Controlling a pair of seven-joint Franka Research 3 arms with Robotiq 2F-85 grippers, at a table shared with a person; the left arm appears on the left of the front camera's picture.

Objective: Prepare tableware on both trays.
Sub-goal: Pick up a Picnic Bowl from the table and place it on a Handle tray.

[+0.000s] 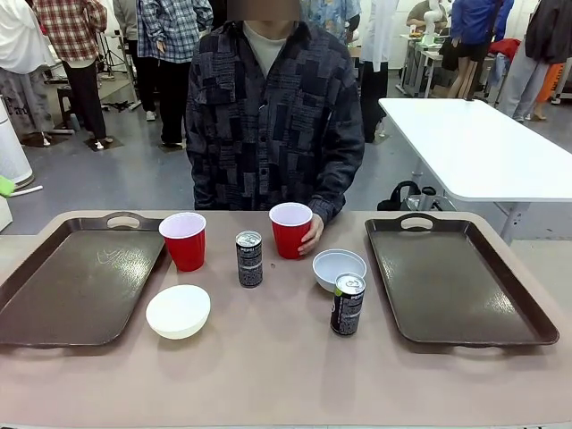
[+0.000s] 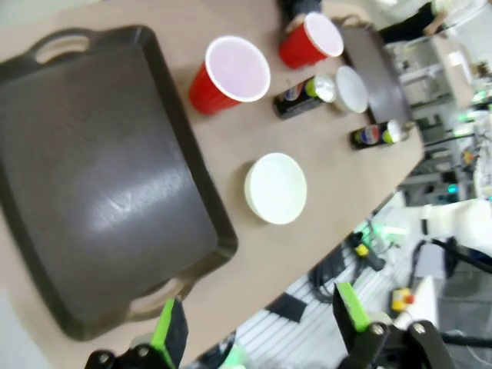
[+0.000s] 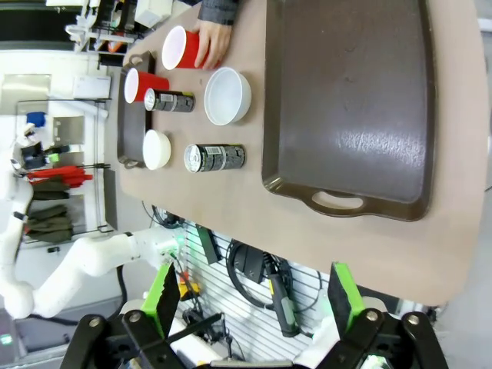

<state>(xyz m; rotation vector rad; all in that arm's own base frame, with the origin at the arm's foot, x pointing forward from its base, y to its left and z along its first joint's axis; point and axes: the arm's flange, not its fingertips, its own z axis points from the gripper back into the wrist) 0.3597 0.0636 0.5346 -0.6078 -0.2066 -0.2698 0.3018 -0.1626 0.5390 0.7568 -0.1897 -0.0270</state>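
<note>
Two dark brown trays lie bare, the left tray (image 1: pixel 71 286) and the right tray (image 1: pixel 456 277). Between them on the table stand two red cups (image 1: pixel 184 241) (image 1: pixel 290 230); the person's hand (image 1: pixel 313 234) holds the farther one. Two black cans (image 1: pixel 249 259) (image 1: pixel 348 304) stand upright. A creamy bowl (image 1: pixel 179 311) sits near the left tray, a bluish bowl (image 1: pixel 340 268) near the right. My left gripper (image 2: pixel 261 323) hangs open short of the left tray. High up and short of the right tray, my right gripper (image 3: pixel 254 296) is open too.
The person stands at the table's far side, behind the cups. A white table (image 1: pixel 474 152) stands beyond at the right. Cables and a slatted wall show below the table's near edge (image 3: pixel 292 254) in the right wrist view.
</note>
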